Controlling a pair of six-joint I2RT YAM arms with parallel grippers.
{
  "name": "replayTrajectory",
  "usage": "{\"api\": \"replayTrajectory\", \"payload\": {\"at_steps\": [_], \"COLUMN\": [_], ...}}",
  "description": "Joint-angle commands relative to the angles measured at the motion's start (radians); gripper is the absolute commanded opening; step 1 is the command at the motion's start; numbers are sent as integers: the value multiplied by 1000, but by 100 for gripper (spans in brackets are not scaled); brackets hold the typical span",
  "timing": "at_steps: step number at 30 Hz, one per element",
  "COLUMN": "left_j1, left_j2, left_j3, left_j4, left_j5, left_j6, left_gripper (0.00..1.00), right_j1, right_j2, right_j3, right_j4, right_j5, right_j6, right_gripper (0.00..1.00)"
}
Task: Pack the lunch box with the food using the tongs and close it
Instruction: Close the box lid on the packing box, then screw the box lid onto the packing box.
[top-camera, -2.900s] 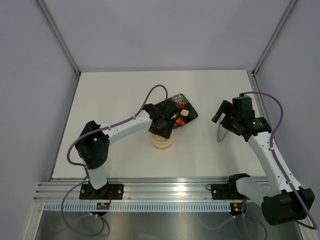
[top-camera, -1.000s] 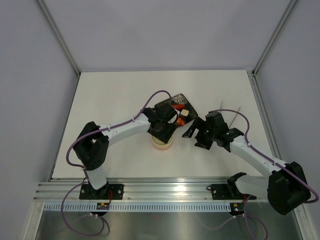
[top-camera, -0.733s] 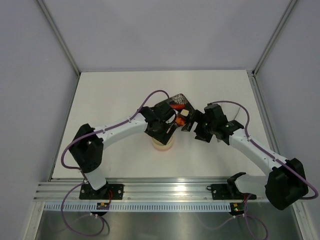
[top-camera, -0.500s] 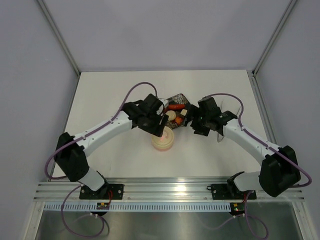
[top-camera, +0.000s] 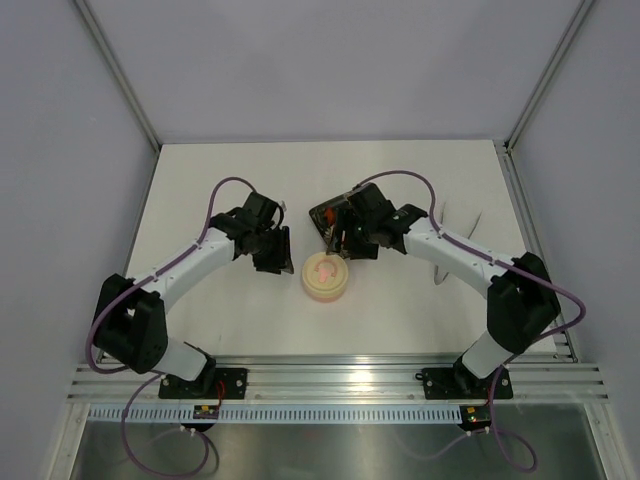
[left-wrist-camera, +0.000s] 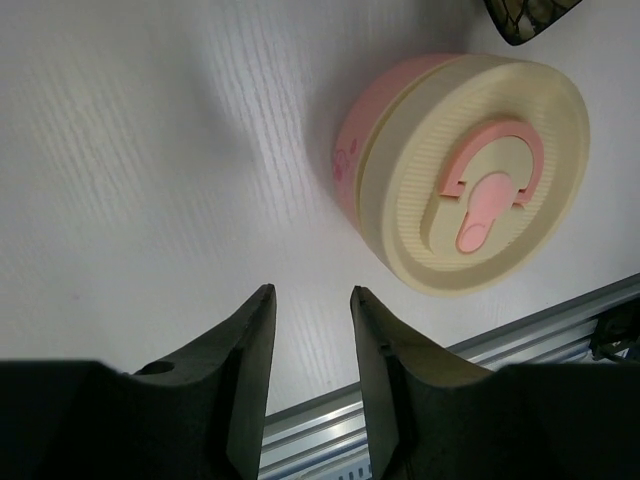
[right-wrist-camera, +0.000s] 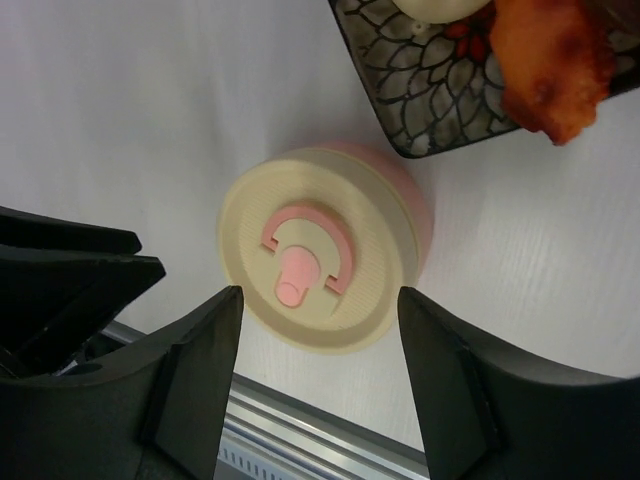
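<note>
**Lidded lunch box sits between two parted grippers**

The small round pink-walled lunch box stands near the middle of the white table, its ribbed cream lid seated flat on top; the lid carries a raised pink mark, an arch over a round-headed tab, shapes rather than letters; a small darker pink motif on the tub wall is too blurred to read. Just beside the box, at 12 to 1 o'clock of it, lies the black square tray patterned with pale petal outlines; on it sit a craggy orange food piece and, cut by the picture's edge, a pale round piece. The thin silvery metal tongs lie on the table at about 2 o'clock of the box, partly hidden behind the right arm and in neither gripper.

The left gripper hovers at 10 o'clock of the box, its black fingers a narrow gap apart with only tabletop between them; the right gripper hangs over the tray's near edge at 1 o'clock, fingers spread wide, holding nothing.

Grey walls and slanted aluminium posts close the table at 9, 12 and 3 o'clock; a ribbed aluminium rail runs along 6 o'clock. Bare tabletop reaches from the tray to the far wall, from the left arm to the 9 o'clock wall, and from the box to the rail.
</note>
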Motion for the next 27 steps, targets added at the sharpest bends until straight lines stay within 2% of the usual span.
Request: {"api": "replayTrajectory", "payload": {"at_steps": [1, 5, 13, 27], "left_j1": [4, 4, 4, 4], "left_j2": [21, 30, 69, 172], "left_j3": [-15, -28, -40, -52], "left_j4": [109, 138, 152, 204], "left_j5": [93, 107, 90, 115], "left_j6": [-62, -70, -73, -86], "left_gripper": [40, 43, 44, 42], "right_j1": [36, 46, 49, 49], "right_j2": [68, 137, 189, 188], "right_j3": [75, 95, 101, 46], "right_j4": [15, 38, 62, 156], "right_j5": [-45, -71, -81, -183], "right_j6": [-49, -47, -36, -10], "right_gripper": [71, 73, 76, 76]}}
